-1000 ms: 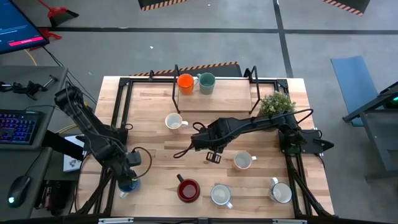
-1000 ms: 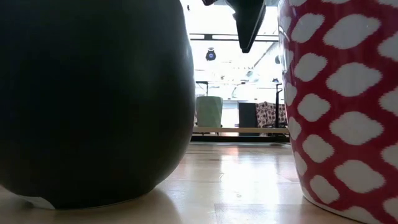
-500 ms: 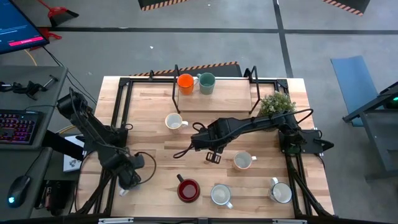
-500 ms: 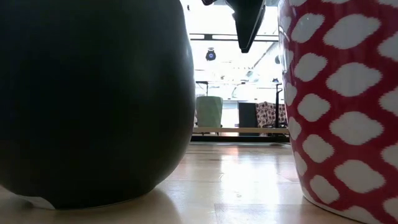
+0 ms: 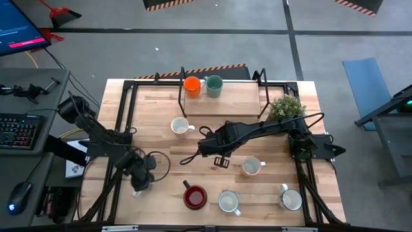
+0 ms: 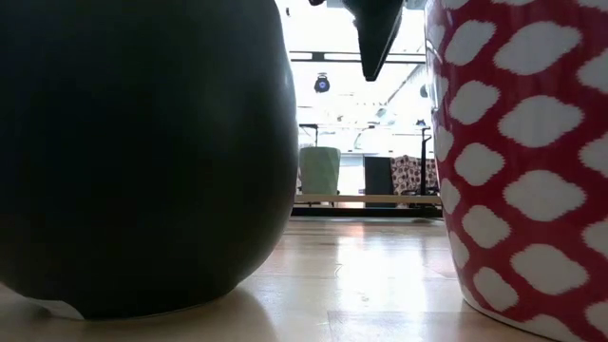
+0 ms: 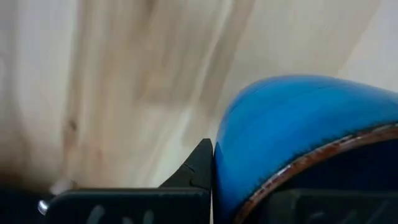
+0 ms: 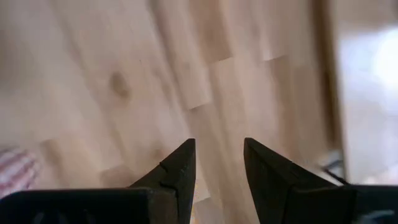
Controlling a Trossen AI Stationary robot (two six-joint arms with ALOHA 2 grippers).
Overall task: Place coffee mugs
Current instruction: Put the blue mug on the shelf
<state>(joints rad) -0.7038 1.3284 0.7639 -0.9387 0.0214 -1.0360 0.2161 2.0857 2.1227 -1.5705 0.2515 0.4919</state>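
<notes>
Seven coffee mugs are showing on the table [image 5: 161, 103] in the high view: one orange mug [image 5: 191, 84], one teal-green mug [image 5: 214, 85], one dark red mug [image 5: 194, 196], and four pale mugs [image 5: 179, 125] [image 5: 252, 167] [image 5: 228, 202] [image 5: 290, 198]. One blue mug [image 7: 298, 143] is sitting against a finger [image 7: 196, 171] of the left gripper [image 5: 140, 182], making eight. One potted plant [image 5: 286, 107] is standing there, and two arms are reaching over the wood.

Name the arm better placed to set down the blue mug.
Left. The left gripper, near the table's front-left, already grips the blue mug by its rim. The right gripper hangs empty and open over mid-table.
</notes>
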